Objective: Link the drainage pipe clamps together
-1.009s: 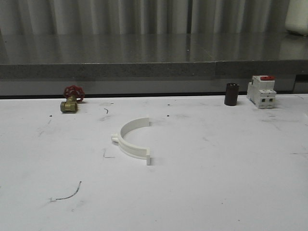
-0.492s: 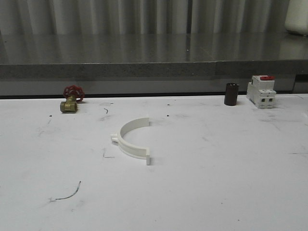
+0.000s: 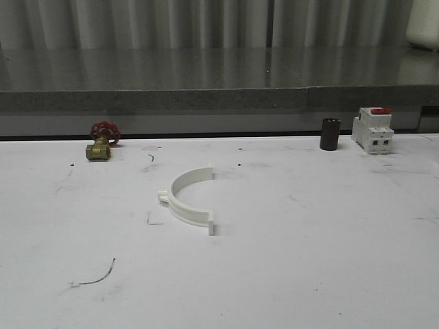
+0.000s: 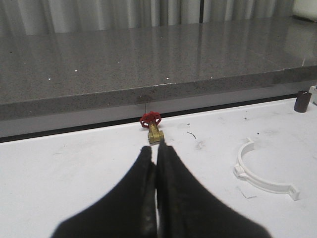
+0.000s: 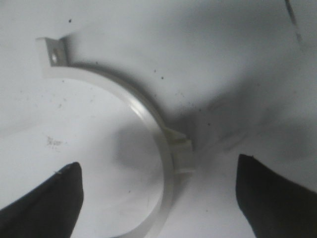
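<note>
One white half-ring drainage pipe clamp [image 3: 186,202] lies flat near the middle of the white table, its open side toward the back right; the left wrist view shows the same clamp [image 4: 257,178] off to one side of my left gripper [image 4: 155,148]. That gripper is shut with nothing in it and points toward the brass valve. The same white half-ring clamp [image 5: 148,119] with a holed end tab lies on the table close under my right gripper [image 5: 158,166]. The right gripper is open, with its dark fingertips [image 5: 59,188] on either side of the clamp's arc and not touching it.
A brass valve with a red wheel [image 3: 101,141] sits at the back left. A black cylinder [image 3: 330,133] and a white-and-red breaker block [image 3: 373,130] stand at the back right. A grey stone ledge [image 3: 219,96] runs behind the table.
</note>
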Robot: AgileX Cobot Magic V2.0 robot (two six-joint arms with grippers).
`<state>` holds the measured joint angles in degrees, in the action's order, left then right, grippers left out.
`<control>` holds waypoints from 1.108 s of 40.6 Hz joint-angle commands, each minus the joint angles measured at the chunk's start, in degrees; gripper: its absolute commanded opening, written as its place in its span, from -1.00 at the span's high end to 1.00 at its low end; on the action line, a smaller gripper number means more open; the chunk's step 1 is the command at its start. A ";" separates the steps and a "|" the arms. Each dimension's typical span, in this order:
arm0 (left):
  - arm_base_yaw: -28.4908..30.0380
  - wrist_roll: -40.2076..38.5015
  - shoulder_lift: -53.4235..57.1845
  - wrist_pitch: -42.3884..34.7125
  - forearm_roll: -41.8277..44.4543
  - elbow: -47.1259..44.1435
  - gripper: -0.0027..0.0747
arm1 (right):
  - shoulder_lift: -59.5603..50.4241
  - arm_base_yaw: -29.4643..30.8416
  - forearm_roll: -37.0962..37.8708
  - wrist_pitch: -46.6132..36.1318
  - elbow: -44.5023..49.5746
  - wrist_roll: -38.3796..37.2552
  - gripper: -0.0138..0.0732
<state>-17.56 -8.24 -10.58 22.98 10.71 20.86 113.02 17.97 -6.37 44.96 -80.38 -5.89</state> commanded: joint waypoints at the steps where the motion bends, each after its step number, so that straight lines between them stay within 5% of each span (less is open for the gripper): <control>1: 0.11 -0.17 -0.57 -4.80 0.21 1.65 0.98 | -1.72 0.53 -0.37 0.05 -2.75 -0.16 -0.79; 10: 0.11 -0.17 -0.57 -4.80 0.21 1.65 0.98 | 0.76 0.53 -0.36 1.48 -3.49 -0.16 -0.70; 33: 0.11 -0.17 -0.57 -4.80 0.21 1.65 0.98 | 1.29 0.57 0.19 2.83 -3.91 0.67 0.38; 45: 0.11 -0.17 -0.57 -4.80 0.21 1.65 0.98 | -1.14 -0.13 4.43 3.96 -3.91 0.92 0.41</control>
<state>-17.56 -8.24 -10.58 22.98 10.71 20.86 116.78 18.29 -3.94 48.26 -82.95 -5.54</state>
